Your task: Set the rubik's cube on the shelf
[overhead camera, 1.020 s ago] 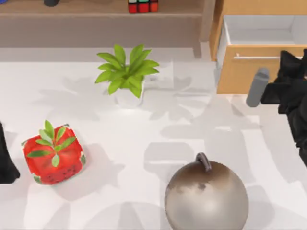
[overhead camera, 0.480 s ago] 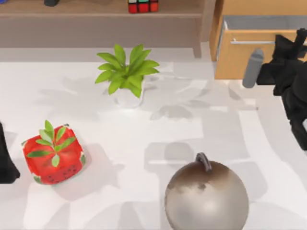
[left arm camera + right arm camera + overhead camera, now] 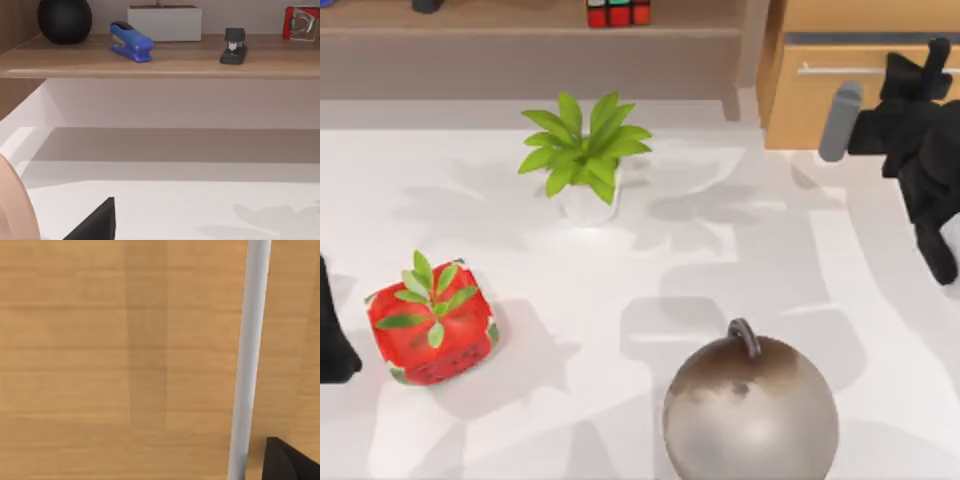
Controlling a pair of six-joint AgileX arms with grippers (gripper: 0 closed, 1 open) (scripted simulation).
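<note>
Cube: small red-and-green squared rubik's cube (image 3: 618,12) sits on the long light-brown wooden shelf (image 3: 500,18), 12 o'clock.
Handling: I'd guess light, rigid, slick; pinch opposite flat faces.
Right gripper (image 3: 920,75): at drawer front (image 3: 840,115), 2 o'clock; can't tell its spread.
Left arm: parked, 9 o'clock.

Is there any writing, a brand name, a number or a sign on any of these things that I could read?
None: no readable text, number or sign stands on anything here.
rubik's cube on the shelf: coloured squares, no lettering.
Blue stapler and black stapler: no legible brand.
Red item at the shelf's end: a pale ring shape, not readable as text.
Drawer front: plain wood with a silver handle.
</note>
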